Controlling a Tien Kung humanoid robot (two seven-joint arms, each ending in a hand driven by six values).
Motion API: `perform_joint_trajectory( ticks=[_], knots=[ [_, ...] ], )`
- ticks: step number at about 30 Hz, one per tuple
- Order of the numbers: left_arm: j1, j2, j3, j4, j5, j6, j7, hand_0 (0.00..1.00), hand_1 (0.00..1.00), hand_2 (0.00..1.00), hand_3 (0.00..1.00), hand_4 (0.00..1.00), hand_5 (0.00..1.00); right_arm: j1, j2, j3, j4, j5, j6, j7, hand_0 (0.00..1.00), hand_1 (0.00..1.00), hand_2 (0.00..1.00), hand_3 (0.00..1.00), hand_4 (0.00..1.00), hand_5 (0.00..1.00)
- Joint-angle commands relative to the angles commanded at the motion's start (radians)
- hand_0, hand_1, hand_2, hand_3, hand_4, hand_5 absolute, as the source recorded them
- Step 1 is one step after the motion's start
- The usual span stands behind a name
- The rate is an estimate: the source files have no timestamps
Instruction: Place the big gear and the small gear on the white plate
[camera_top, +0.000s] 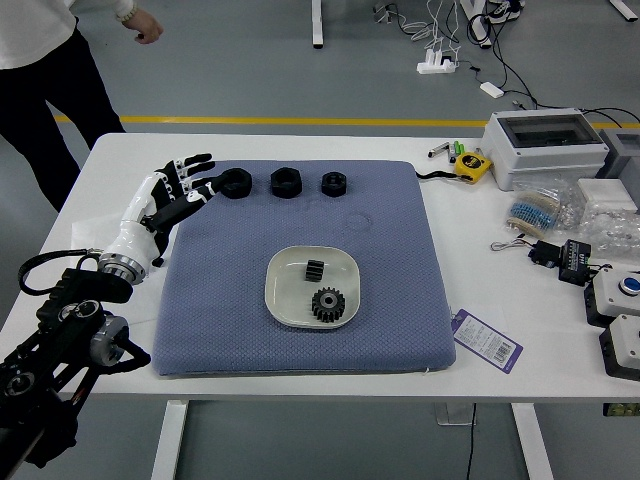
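Note:
My left hand (200, 182) is over the blue mat's upper left corner, fingers spread and holding nothing, well away from the plate. On the mat stands the white plate (283, 308). Inside it the big gear (328, 304) lies flat in the lower right part, its teeth showing. The small gear (314, 271) lies in the plate just above the big one, seemingly on its side. The right arm is out of view.
Three black nuts (286, 182) stand in a row along the back of the blue mat (400, 280). A tape measure (471, 166), a grey-white box (545, 145), a purple tag (487, 340) and electronics are to the right. A person stands beyond the table's left corner, one hand hanging free.

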Motion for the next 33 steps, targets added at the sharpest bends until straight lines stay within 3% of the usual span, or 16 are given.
perform_joint_trajectory(
  ticks=[1, 4, 6, 7, 10, 13, 17, 25, 33],
  knots=[
    [0.012, 0.003, -0.01, -0.008, -0.039, -0.011, -0.003, 0.697, 0.694, 0.765, 0.741, 0.967, 0.457, 0.0, 0.0, -0.001, 0.0, 0.001, 0.0, 0.001, 0.676, 0.679, 0.77, 0.677, 0.954, 0.763],
    [0.063, 0.009, -0.046, -0.039, -0.147, -0.049, -0.015, 0.697, 0.694, 0.765, 0.741, 0.967, 0.457, 0.001, -0.001, -0.003, 0.0, 0.005, 0.001, 0.003, 0.676, 0.679, 0.77, 0.677, 0.954, 0.763],
    [0.103, 0.009, -0.074, -0.064, -0.15, -0.072, -0.022, 0.697, 0.694, 0.765, 0.741, 0.967, 0.457, 0.002, -0.002, -0.004, 0.0, 0.008, 0.001, 0.004, 0.676, 0.679, 0.77, 0.677, 0.954, 0.763],
    [0.115, 0.005, -0.085, -0.072, -0.146, -0.079, -0.023, 0.67, 0.679, 0.754, 0.749, 0.976, 0.533, 0.002, -0.002, -0.004, 0.0, 0.008, 0.001, 0.005, 0.676, 0.679, 0.769, 0.675, 0.953, 0.763],
    [0.182, -0.028, -0.153, -0.101, -0.111, -0.099, -0.026, 0.67, 0.679, 0.754, 0.749, 0.976, 0.533, 0.003, -0.003, -0.004, 0.001, 0.008, 0.003, 0.004, 0.676, 0.679, 0.769, 0.675, 0.953, 0.763],
    [0.214, -0.046, -0.194, -0.102, -0.078, -0.122, -0.022, 0.669, 0.677, 0.75, 0.75, 0.981, 0.54, 0.003, -0.003, -0.003, 0.001, 0.005, 0.002, 0.003, 0.676, 0.68, 0.769, 0.676, 0.953, 0.763],
    [0.251, -0.047, -0.237, -0.105, -0.009, -0.151, -0.015, 0.669, 0.677, 0.75, 0.75, 0.981, 0.54, 0.005, -0.002, -0.001, 0.002, -0.002, 0.003, 0.001, 0.676, 0.68, 0.769, 0.676, 0.953, 0.763],
    [0.298, -0.057, -0.292, -0.123, 0.014, -0.156, -0.03, 0.698, 0.677, 0.753, 0.756, 0.98, 0.526, 0.003, -0.001, -0.002, 0.002, -0.001, 0.004, 0.002, 0.674, 0.679, 0.769, 0.675, 0.95, 0.764],
    [0.293, -0.06, -0.281, -0.126, 0.012, -0.157, -0.034, 0.711, 0.692, 0.764, 0.775, 0.984, 0.542, 0.001, -0.002, -0.006, 0.001, 0.005, 0.003, 0.005, 0.675, 0.678, 0.768, 0.674, 0.949, 0.763]
  ],
)
